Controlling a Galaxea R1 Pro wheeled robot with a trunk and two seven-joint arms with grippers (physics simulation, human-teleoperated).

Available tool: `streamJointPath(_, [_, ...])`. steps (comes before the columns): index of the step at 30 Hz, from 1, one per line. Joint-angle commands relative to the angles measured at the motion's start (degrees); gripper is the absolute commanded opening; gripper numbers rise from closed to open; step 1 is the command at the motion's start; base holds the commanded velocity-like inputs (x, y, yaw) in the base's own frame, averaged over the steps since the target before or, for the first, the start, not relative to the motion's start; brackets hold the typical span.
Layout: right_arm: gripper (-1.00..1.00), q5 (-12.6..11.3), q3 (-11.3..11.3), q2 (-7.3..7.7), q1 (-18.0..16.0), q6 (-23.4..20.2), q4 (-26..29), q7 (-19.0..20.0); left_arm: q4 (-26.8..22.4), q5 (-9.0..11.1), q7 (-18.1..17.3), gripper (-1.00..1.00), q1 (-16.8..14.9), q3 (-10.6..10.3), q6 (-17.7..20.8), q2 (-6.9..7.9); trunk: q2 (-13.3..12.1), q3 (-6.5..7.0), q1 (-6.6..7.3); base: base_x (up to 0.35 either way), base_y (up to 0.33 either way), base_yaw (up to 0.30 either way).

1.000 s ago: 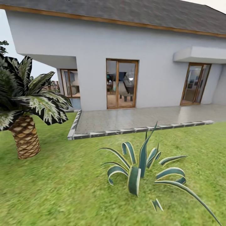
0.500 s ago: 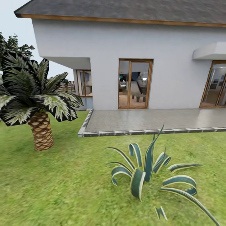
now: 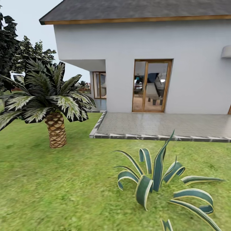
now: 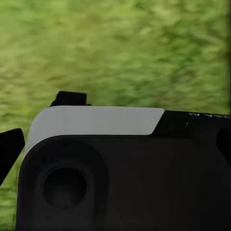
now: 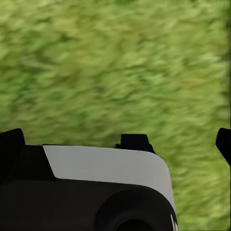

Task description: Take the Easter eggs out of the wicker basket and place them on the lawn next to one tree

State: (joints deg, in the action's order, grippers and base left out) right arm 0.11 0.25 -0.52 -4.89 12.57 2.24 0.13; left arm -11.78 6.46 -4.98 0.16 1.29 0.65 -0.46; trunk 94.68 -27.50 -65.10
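The eggs and the wicker basket are out of view. The lawn (image 3: 64, 192) spreads across the lower half of the head view, and blurred grass (image 5: 115, 62) fills the background of both wrist views. My left gripper (image 4: 115, 149) hangs over grass above a part of my own black-and-white body (image 4: 96, 120), with a black fingertip (image 4: 9, 149) at each side edge of the picture. My right gripper (image 5: 115, 142) has its fingertips (image 5: 10, 142) far apart with nothing between them. A dark leafy tree crown (image 3: 12, 48) rises at the far left; its trunk is hidden.
A stout palm with a scaly trunk (image 3: 56, 130) stands on the grass to the left. A spiky striped plant (image 3: 157, 183) grows close ahead at the right. Behind them lie a paved terrace (image 3: 160, 125) with a stone kerb and the white house (image 3: 144, 48) with glass doors.
The whole head picture has shifted to the right, so the camera has turned left. The palm and the house corner now sit further in, and the dark tree crown has come into view.
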Motion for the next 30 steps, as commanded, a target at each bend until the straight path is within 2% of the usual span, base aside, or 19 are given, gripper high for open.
streamJointPath(1, [1.0,0.0,0.0,0.0,0.0,0.2,0.0,0.0,-0.1,0.6,-0.2,1.0,0.0,0.1,0.1,-0.01,0.0,-0.05,0.0,0.0,-0.296,0.158])
streamJointPath(22, [1.0,0.0,0.0,0.0,0.0,0.2,0.0,0.0,-0.1,0.6,-0.2,1.0,0.0,0.1,0.1,0.02,0.0,-0.05,0.0,0.001,-0.296,0.016])
streamJointPath(30, [1.0,0.0,0.0,0.01,0.0,0.2,0.0,0.0,-0.1,0.6,-0.2,1.0,0.0,0.1,0.1,0.02,0.0,-0.05,0.0,0.078,-0.296,0.0])
